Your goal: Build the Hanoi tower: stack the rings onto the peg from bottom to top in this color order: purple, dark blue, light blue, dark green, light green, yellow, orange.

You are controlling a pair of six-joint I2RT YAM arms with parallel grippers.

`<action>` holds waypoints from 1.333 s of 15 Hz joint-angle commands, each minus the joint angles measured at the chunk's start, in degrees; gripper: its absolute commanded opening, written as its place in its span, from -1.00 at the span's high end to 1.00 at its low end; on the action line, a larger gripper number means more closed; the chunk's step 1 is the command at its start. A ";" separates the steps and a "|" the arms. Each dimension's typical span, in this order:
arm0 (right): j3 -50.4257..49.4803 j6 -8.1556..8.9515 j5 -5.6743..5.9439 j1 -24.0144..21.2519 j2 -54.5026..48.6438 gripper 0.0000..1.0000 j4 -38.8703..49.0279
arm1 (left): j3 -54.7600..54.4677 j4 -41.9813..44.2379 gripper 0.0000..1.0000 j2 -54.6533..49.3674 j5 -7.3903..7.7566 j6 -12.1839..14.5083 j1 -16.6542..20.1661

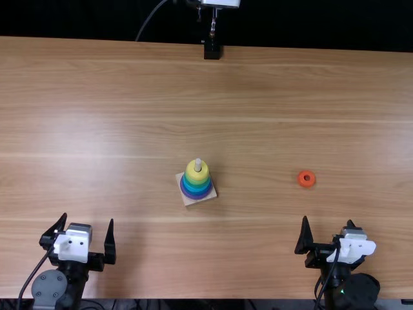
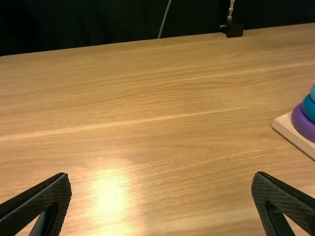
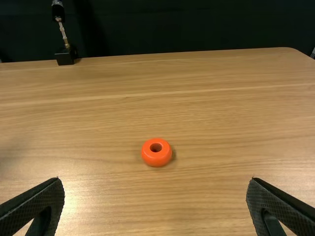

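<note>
Fingers (image 1: 110, 245) spread, left arm (image 1: 50, 286) and right arm (image 1: 359, 290) both point forward.

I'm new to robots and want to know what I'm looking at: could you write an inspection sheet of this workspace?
Surface: light brown wooden table, glare patches.
Job's things: coloured rings stacked on a pale peg with a square wooden base, purple ring lowest, yellow ring uppermost; round orange ring lying apart on the table.
Clutter: nothing seen.
Grippers: left gripper and right gripper both open, holding nothing.
Cables: black cable along the left arm; thin grey cable beyond the table.
Surroundings: dark backdrop; black stand base at the far edge.
</note>
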 commanded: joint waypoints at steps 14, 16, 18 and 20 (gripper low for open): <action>-4.55 -0.34 -0.29 -0.12 -0.69 -1.00 -1.84 | -6.00 -4.70 -1.00 -0.69 0.54 1.02 0.72; -4.55 -0.34 -0.29 -0.12 -0.69 -1.00 -1.84 | -6.00 -4.70 -1.00 -0.69 0.54 1.02 0.72; -4.55 -0.24 -0.18 -0.03 -0.69 -1.00 -1.84 | -6.00 -4.70 -1.00 -0.69 0.54 1.02 0.72; -3.58 -0.24 -0.18 -0.12 -0.69 -1.00 -0.58 | -6.00 -4.70 -1.00 -0.69 0.54 1.02 0.72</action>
